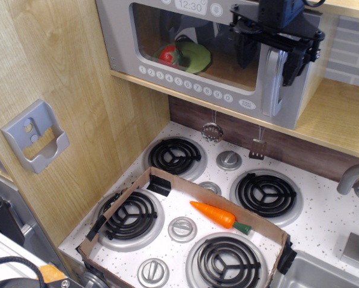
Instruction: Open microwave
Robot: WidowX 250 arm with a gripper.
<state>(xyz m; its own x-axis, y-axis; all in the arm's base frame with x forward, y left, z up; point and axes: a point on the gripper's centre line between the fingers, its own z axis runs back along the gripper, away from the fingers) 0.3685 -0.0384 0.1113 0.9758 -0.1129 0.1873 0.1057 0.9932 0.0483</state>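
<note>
The grey toy microwave (122, 42) sits on a wooden shelf at the top, its clear window door shut. It has a row of round white buttons (185, 84) along the bottom and a clock display (190, 6) at the top. The curved silver handle (274, 75) runs down its right side. My black gripper (268, 60) is open, with one finger on each side of the handle's upper part. Whether the fingers touch the handle I cannot tell. A red and green toy (185, 55) lies inside.
Below is a white toy stove (323, 222) with several black coil burners. A cardboard tray (167, 180) lies on it with an orange carrot (218, 216). A ladle (212, 131) and a spatula (257, 147) hang under the shelf. A grey wall holder (35, 135) is at the left, a sink and tap at the right.
</note>
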